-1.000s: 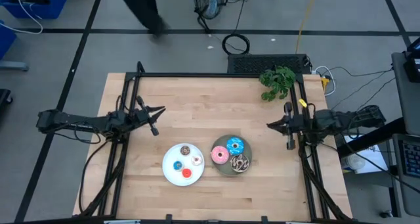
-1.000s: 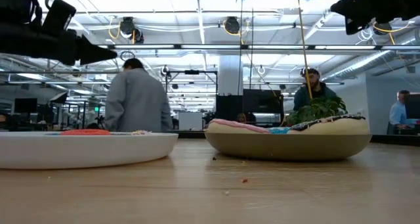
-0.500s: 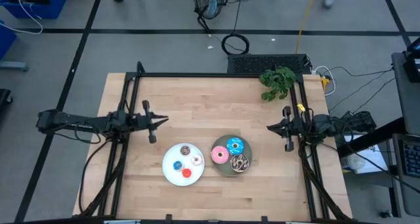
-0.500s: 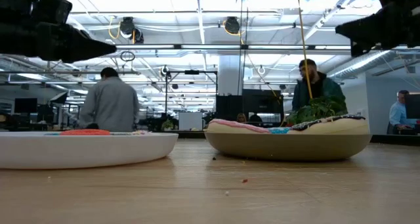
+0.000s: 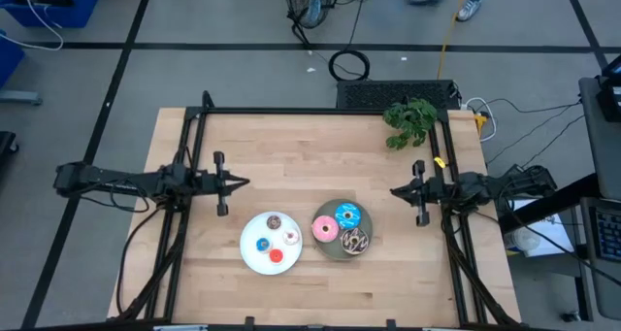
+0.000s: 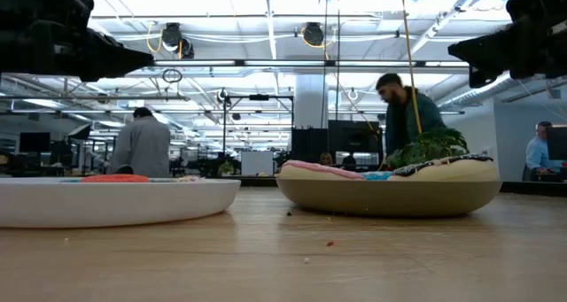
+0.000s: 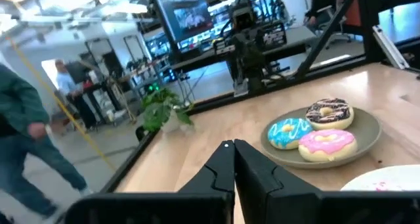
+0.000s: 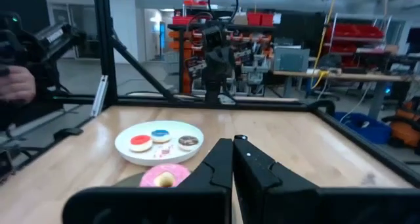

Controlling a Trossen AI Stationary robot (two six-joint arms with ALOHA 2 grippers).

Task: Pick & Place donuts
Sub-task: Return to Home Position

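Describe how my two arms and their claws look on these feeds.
The left arm and right arm are dark, slim and jointed, with thin black cables looping along them. The left claw and right claw look alike: two matte black wedge-shaped fingers tapering to a point, ahead of a short black crossbar. A small yellow tag shows on the right arm, just behind its claw.

At table level the white plate [image 6: 106, 205] is hiding its tiny donuts [image 5: 262, 244]; mostly the red donut [image 6: 115, 177] is peeking over the rim.
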